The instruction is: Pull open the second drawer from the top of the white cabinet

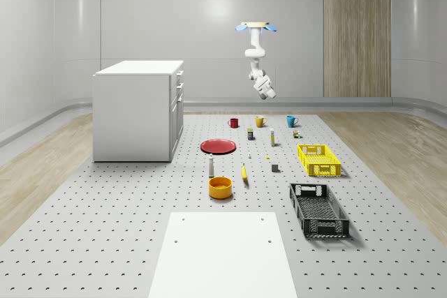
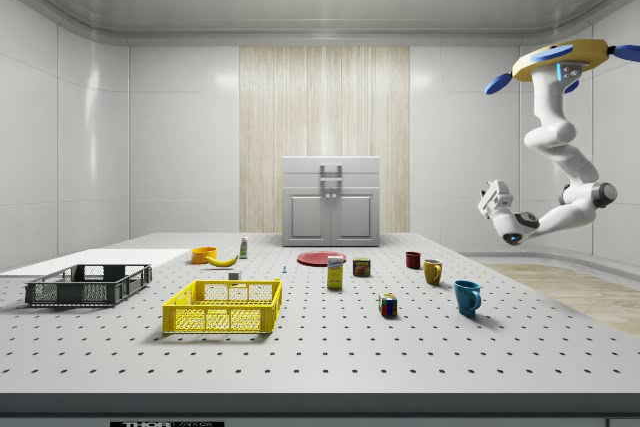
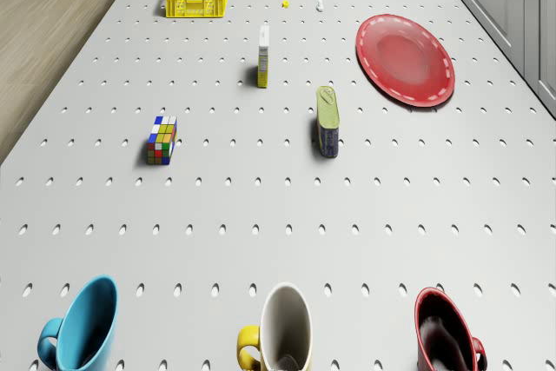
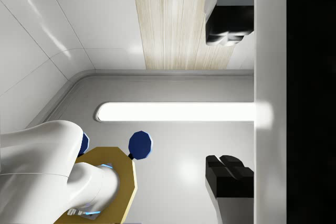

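Well, 1 drone (image 1: pixel 256 27) hovering — 3 mugs (image 1: pixel 260 121), 2 crates (image 1: pixel 319 160), 1 cabinet (image 1: pixel 137 111).

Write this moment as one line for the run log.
drone: hovering over mugs | gripper: open, in air, far from white cabinet | drawers: all shut | pull: not yet begun

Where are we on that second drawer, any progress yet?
Nothing looks done: in the side view the white cabinet shows flush fronts, its second drawer shut. In hand: the drone hovers high over the far end of the table, above the mugs, apart from the cabinet, its claw in the air and holding nothing. Left: fly to the cabinet front, grip the drawer's handle and pull.
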Controlling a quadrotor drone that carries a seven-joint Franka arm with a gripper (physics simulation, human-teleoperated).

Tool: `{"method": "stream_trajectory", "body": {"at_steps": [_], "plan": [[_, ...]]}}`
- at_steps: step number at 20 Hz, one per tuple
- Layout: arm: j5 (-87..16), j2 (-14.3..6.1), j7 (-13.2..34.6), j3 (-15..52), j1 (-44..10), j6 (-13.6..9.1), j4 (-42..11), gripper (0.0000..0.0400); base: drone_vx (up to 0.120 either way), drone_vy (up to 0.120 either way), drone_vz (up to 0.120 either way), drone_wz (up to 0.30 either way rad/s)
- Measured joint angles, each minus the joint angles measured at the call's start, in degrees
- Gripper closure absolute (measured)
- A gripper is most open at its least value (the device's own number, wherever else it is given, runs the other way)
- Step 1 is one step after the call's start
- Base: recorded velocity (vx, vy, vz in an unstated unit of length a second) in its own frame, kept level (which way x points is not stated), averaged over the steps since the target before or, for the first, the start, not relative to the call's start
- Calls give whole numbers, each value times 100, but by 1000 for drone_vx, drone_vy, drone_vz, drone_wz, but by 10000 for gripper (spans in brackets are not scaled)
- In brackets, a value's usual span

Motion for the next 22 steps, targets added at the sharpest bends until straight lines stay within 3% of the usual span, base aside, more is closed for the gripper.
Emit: {"method": "stream_trajectory", "body": {"at_steps": [4, 8, 22], "plan": [[1287, -108, -222, -849, 380, 23, -597, 95, 120, -120, 0, 0], [1905, -230, -326, -1306, 687, 98, -962, 98, 120, -120, 0, 0], [2243, -640, -281, -1921, 1400, 495, -1340, 100, 120, -120, 0, 0]]}}
